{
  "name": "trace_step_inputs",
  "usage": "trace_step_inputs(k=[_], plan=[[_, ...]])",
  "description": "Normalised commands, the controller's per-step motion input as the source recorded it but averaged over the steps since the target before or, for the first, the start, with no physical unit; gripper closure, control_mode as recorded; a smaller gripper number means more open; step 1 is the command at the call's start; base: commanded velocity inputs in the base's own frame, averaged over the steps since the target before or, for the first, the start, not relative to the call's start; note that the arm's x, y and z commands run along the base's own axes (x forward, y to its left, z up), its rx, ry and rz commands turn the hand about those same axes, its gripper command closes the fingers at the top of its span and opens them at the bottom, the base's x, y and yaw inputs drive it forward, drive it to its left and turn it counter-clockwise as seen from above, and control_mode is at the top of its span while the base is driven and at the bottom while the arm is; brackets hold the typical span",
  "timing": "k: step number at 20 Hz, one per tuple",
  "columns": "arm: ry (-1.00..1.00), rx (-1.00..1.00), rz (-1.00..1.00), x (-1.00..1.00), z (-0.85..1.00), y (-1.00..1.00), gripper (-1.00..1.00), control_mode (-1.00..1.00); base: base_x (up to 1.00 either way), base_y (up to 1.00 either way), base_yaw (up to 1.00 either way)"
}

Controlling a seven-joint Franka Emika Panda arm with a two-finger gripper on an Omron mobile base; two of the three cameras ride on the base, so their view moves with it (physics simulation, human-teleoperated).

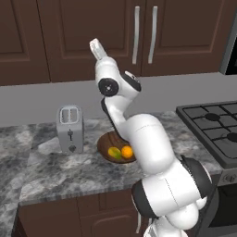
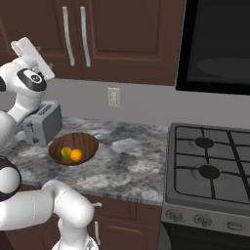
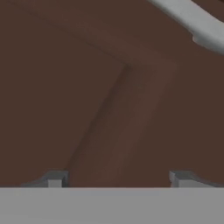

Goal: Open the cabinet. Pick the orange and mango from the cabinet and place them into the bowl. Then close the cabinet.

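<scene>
Fingertips (image 3: 54, 178) stand spread and empty close against the cabinet (image 1: 92, 32) door panel, its doors shut, while orange (image 1: 127, 151) and mango (image 1: 114, 153) lie in the bowl (image 1: 105, 143); risk: gripper (image 3: 116, 178) scraping the panel or snagging the bar handle (image 3: 197, 24).

No readable text, labels, brands or numbers anywhere. Toaster (image 1: 70, 128) front has dark lever and knob marks, no lettering. Stove (image 2: 210, 171) knobs and wall outlet (image 2: 113, 97) bear nothing legible.
</scene>
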Motion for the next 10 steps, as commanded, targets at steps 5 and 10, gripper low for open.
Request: trace_step_inputs(k=[5, 10], plan=[[0.00, 0.00, 0.12, 0.10, 0.00, -0.18, -1.00, -1.00, 0.00, 0.00, 0.00], [0.00, 0.00, 0.10, -0.16, 0.00, -0.14, -1.00, -1.00, 0.00, 0.00, 0.00]])
